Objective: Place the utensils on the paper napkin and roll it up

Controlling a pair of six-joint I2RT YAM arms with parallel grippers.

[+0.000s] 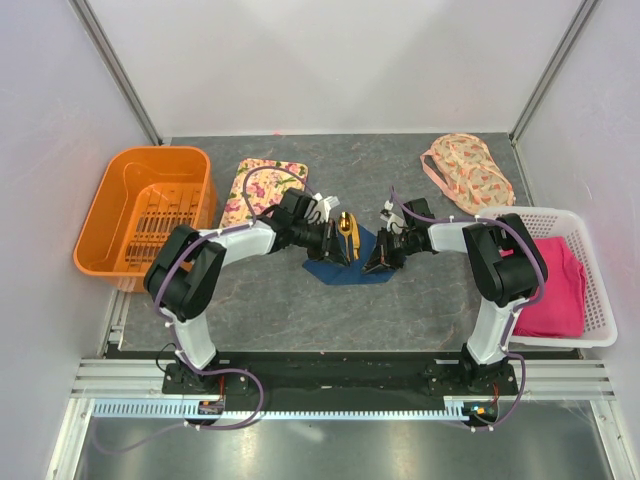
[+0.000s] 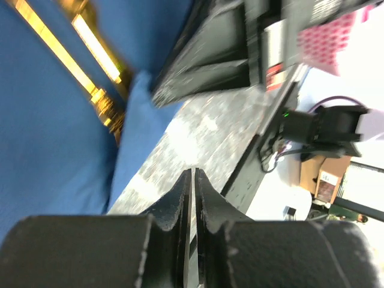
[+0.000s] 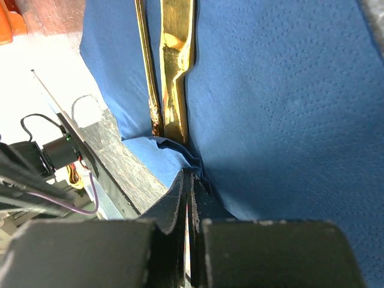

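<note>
The navy paper napkin (image 1: 352, 268) lies mid-table with gold utensils (image 1: 345, 230) on it, one a spoon. My left gripper (image 1: 337, 248) is shut at the napkin's left side. In the left wrist view its tips (image 2: 193, 175) are over bare table beside the napkin (image 2: 48, 120), with nothing visible between them; the utensils (image 2: 90, 42) show blurred at the upper left. My right gripper (image 1: 383, 258) is at the napkin's right side. In the right wrist view its tips (image 3: 191, 175) are shut on a wrinkled napkin (image 3: 288, 90) edge folded over the utensil (image 3: 176, 60) ends.
An orange basket (image 1: 150, 215) stands at the left. A floral tray (image 1: 262, 190) lies behind the left gripper. A floral fabric pouch (image 1: 468, 168) lies at the back right. A white basket (image 1: 598, 335) with a pink cloth (image 1: 555, 285) stands at the right.
</note>
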